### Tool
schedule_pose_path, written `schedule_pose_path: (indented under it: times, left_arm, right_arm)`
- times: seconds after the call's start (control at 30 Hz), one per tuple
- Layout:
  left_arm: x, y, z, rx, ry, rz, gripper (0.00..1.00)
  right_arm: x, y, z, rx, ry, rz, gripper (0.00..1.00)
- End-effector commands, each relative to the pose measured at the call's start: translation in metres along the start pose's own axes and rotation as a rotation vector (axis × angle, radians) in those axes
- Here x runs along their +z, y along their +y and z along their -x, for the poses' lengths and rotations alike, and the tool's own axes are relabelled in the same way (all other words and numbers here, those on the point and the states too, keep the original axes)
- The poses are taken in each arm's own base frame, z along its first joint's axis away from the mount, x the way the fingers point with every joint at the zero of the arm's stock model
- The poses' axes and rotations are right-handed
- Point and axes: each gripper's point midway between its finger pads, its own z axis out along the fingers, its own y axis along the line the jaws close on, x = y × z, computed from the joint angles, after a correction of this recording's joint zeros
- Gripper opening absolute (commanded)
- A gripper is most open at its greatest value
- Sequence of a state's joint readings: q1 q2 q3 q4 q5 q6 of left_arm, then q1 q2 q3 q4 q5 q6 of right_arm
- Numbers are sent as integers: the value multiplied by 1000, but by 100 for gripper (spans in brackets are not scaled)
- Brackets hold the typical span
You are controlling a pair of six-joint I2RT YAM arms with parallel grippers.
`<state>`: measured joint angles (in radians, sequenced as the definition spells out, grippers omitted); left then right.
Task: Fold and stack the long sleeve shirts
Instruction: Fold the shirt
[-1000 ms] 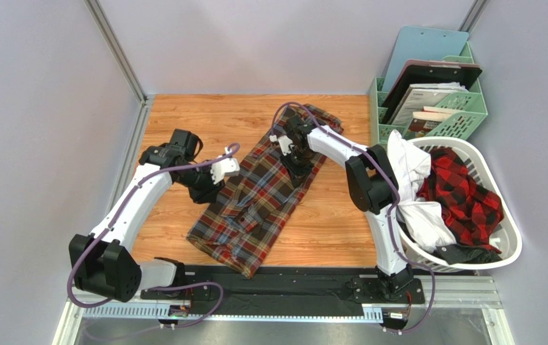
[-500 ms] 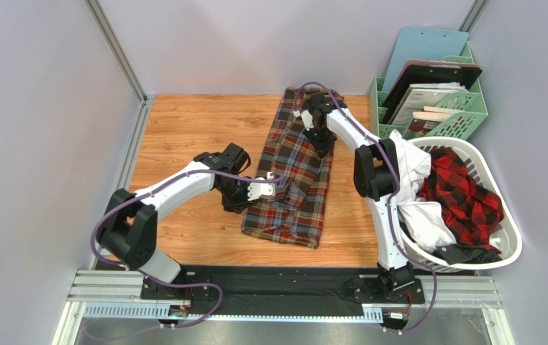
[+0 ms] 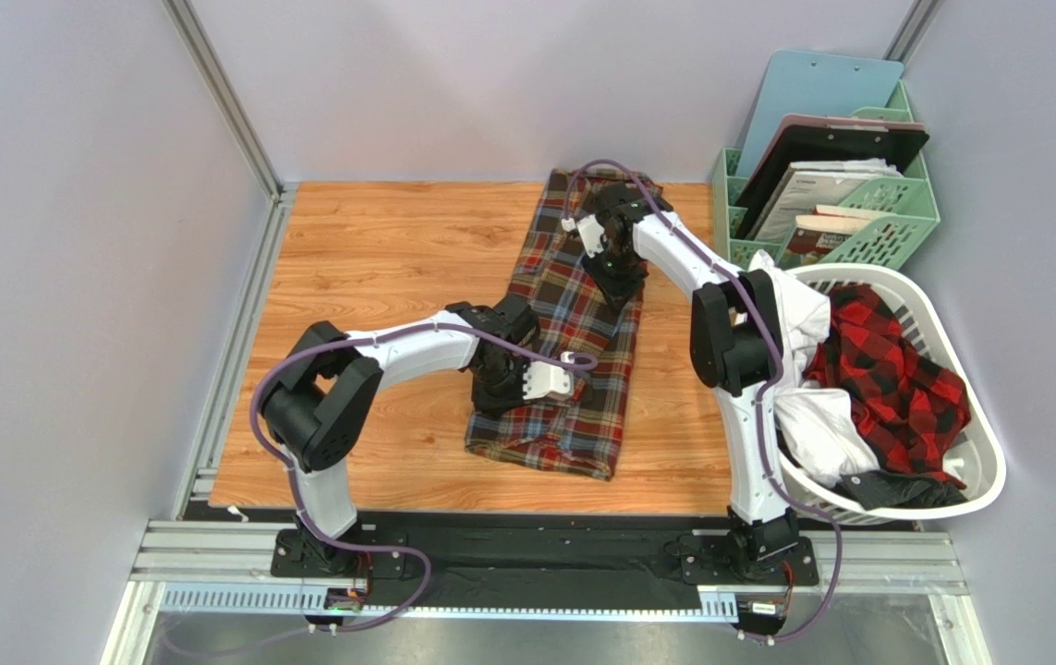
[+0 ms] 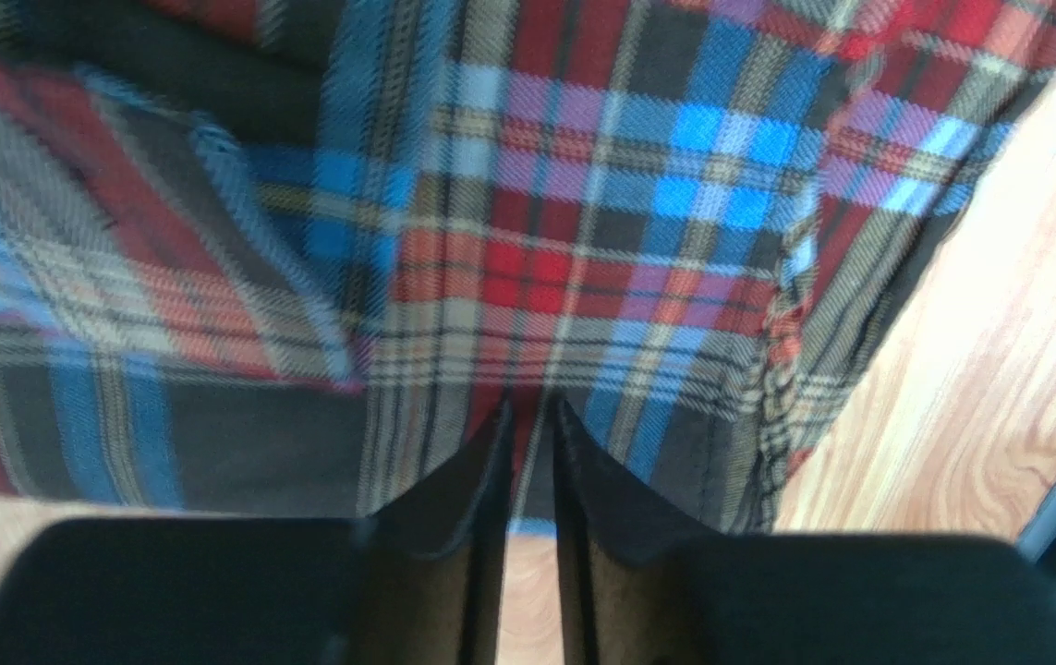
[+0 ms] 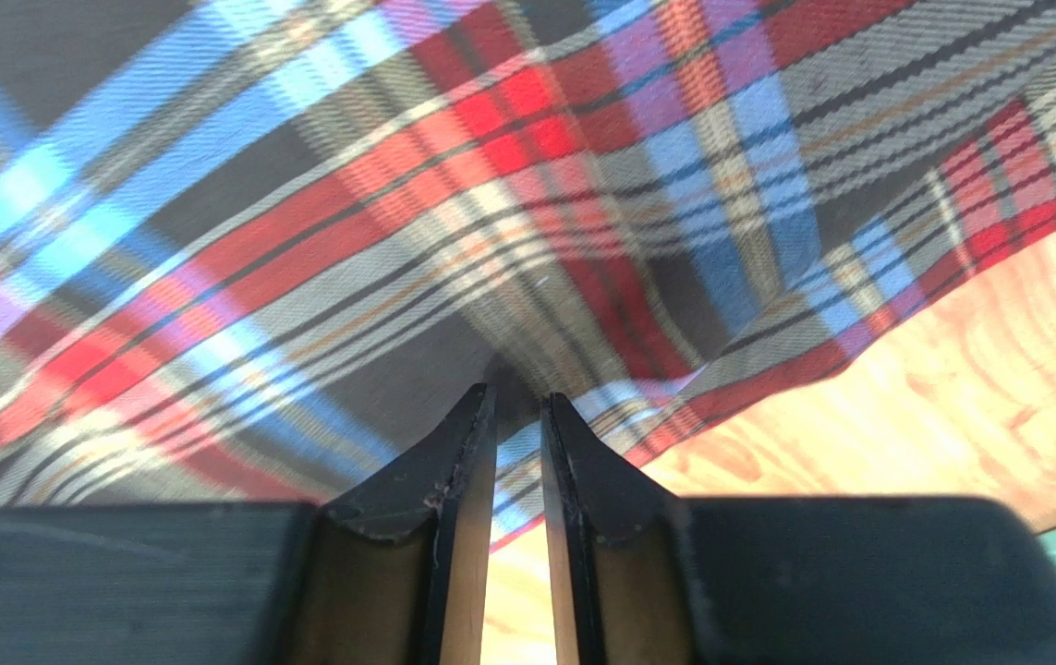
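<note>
Tartan shirt (image 3: 578, 432) is laid lengthwise near-to-far on the table (image 3: 381, 250), right edge under narrow right fingers (image 5: 457, 534) that pinch nothing, near half met by narrow left fingers (image 4: 461, 520), hold there unclear

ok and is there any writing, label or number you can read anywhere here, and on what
No text can be read in any view.
Papers in the green rack: some print, too small to read.
Plaid shirt: no label or tag showing.
</note>
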<state>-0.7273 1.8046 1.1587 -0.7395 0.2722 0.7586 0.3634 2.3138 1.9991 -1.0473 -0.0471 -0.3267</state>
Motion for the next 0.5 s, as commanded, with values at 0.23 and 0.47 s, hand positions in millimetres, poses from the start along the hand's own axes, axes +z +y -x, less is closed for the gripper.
schedule_pose_path:
  times: [0.23, 0.47]
  left_arm:
    - [7, -82, -3, -29, 110, -195, 16]
    - [14, -129, 5, -54, 101, -308, 16]
  right_arm:
    - [-29, 49, -6, 44, -43, 184, 24]
    - [11, 93, -32, -28, 54, 226, 23]
